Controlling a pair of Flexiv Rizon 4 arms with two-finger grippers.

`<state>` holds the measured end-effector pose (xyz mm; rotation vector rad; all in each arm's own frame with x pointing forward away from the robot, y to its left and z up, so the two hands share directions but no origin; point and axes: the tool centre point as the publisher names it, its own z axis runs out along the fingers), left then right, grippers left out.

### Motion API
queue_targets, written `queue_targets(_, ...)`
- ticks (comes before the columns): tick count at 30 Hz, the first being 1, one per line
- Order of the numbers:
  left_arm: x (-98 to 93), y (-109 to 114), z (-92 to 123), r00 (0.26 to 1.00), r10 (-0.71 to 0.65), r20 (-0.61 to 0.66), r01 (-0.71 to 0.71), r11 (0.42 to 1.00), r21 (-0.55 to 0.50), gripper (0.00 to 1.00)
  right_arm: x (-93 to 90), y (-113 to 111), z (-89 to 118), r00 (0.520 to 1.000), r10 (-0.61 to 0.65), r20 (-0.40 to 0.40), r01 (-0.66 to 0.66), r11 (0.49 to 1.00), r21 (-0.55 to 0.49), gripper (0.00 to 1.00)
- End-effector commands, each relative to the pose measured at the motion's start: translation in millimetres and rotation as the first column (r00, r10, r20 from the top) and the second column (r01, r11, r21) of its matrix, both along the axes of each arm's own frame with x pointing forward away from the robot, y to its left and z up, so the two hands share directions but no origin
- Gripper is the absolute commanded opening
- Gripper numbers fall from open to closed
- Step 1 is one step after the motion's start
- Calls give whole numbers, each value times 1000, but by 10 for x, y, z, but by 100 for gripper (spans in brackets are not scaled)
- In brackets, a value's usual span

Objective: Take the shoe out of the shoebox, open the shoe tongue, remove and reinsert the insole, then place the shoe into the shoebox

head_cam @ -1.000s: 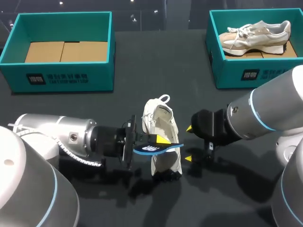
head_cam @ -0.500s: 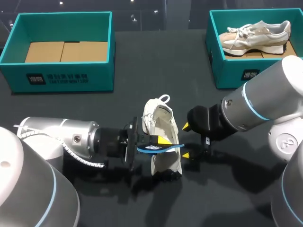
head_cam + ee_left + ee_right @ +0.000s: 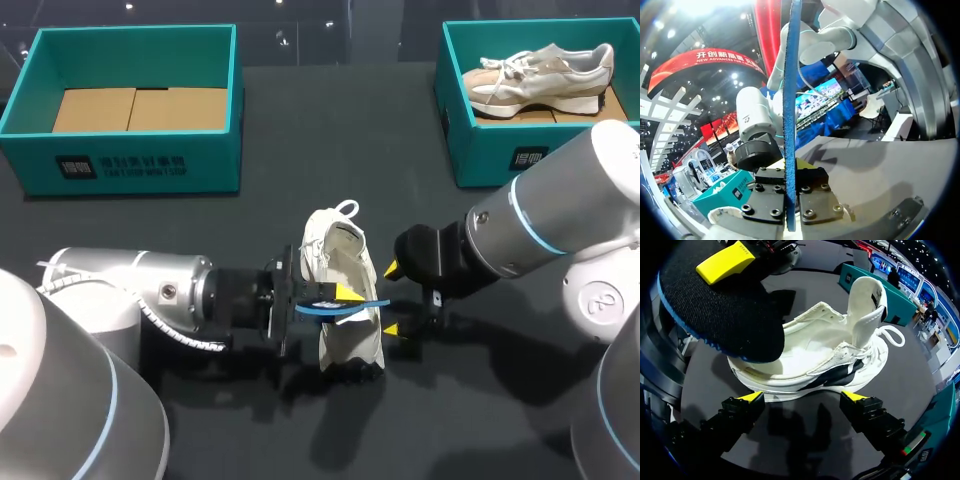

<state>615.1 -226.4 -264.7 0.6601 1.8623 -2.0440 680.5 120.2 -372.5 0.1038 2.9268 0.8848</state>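
Left end effector (image 3: 335,299) pinches one end of the thin, flexible insole (image 3: 725,315) above the white sneaker (image 3: 825,365), which stands on the table (image 3: 340,130). Right end effector (image 3: 803,396), spread wide, faces the sneaker's side. The light, soft upper probably holds best at the heel collar.

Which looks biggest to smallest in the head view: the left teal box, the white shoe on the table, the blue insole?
1. left teal box
2. white shoe on the table
3. blue insole
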Motion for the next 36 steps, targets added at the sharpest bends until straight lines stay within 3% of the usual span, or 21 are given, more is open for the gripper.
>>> queue_targets(1, 6, -7, -28, 1000, 2, -3, -2, 1000, 0, 0, -16, -3, -21, 1000, 4, 6, -4, 1000, 14, 100)
queue_targets(36, 127, 60, -210, 999, 41, -20, -41, 999, 23, 0, -16, -3, -21, 1000, 4, 6, -4, 1000, 14, 100)
